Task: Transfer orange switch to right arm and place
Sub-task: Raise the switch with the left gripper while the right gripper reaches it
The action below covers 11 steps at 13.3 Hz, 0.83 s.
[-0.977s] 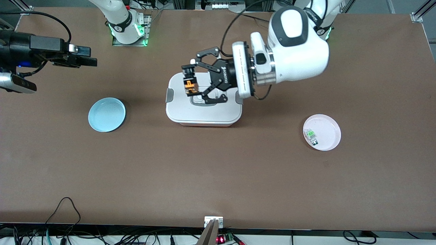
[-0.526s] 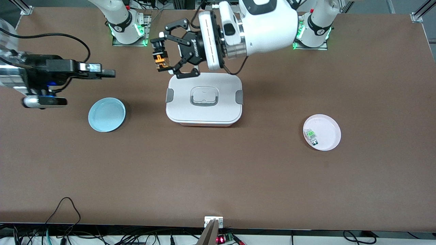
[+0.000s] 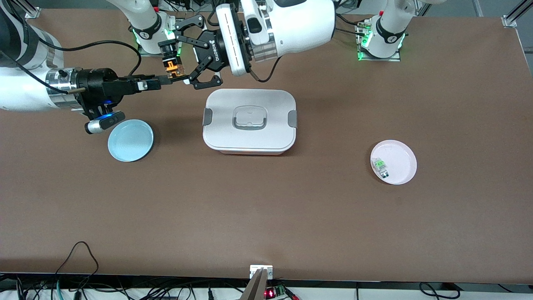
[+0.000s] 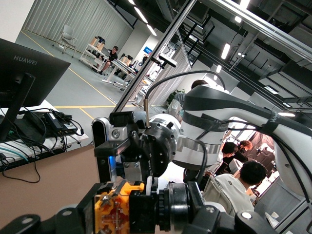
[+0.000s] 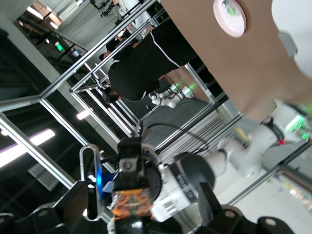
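The orange switch (image 3: pixel 171 68), with an orange body and a black cap, is held in the air by my left gripper (image 3: pixel 175 64), which is shut on it. They hang over bare table between the white box and the right arm's base. My right gripper (image 3: pixel 175 79) has reached in from its end of the table. Its slim fingers are open on either side of the switch and apart from it. The left wrist view shows the switch (image 4: pixel 113 212) between the left fingers, with the right arm's wrist (image 4: pixel 161 146) just past it. In the right wrist view the switch (image 5: pixel 130 204) sits between the open right fingers (image 5: pixel 78 204).
A white lidded box (image 3: pixel 250 146) stands mid-table. A blue dish (image 3: pixel 130 140) lies under the right arm's wrist. A pink dish (image 3: pixel 402 160) toward the left arm's end holds a green-and-clear switch (image 3: pixel 379 166).
The left gripper has carried the switch from over the box toward the right arm's base. The right gripper has moved in from the table's end and now has its fingers around the switch.
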{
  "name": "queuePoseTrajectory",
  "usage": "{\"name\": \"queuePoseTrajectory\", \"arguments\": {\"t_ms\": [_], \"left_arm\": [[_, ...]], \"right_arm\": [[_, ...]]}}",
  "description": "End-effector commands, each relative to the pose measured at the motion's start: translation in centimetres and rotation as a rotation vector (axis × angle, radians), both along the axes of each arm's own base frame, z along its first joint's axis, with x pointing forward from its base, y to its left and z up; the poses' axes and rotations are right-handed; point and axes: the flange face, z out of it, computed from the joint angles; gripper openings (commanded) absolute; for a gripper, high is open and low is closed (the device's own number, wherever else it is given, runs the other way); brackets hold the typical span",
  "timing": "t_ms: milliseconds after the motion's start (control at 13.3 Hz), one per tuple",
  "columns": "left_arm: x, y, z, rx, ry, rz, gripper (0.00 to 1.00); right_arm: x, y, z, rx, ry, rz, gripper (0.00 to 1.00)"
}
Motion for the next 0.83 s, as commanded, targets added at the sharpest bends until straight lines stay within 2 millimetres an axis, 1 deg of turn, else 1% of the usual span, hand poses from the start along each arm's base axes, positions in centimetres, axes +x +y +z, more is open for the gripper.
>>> {"name": "queuePoseTrajectory", "arguments": {"t_ms": [0, 150, 300, 376, 526, 676, 751], "left_arm": [[0.4, -1.0, 0.5, -0.027, -0.012, 0.029, 0.00], [0.4, -1.0, 0.6, -0.029, -0.013, 0.028, 0.00], [0.4, -1.0, 0.7, -0.030, -0.012, 0.030, 0.00], [0.5, -0.9, 0.7, -0.029, -0.012, 0.031, 0.00], [0.5, -0.9, 0.7, -0.029, -0.012, 0.031, 0.00], [0.5, -0.9, 0.7, -0.029, -0.012, 0.031, 0.00], [0.5, -0.9, 0.7, -0.029, -0.012, 0.031, 0.00]], "right_arm": [[-1.3, -0.2, 1.3, 0.014, 0.114, -0.025, 1.00], [-1.7, 0.5, 1.1, 0.012, 0.153, -0.012, 1.00], [-1.7, 0.7, 0.9, 0.010, 0.159, -0.009, 1.00], [-1.7, 1.2, 0.8, 0.010, 0.161, -0.002, 1.00], [-1.7, 1.3, 1.0, 0.032, 0.175, -0.006, 0.96], [-1.4, 1.7, 2.1, 0.040, 0.204, -0.006, 0.86], [-1.3, 1.7, 2.1, 0.048, 0.208, -0.012, 0.74]]}}
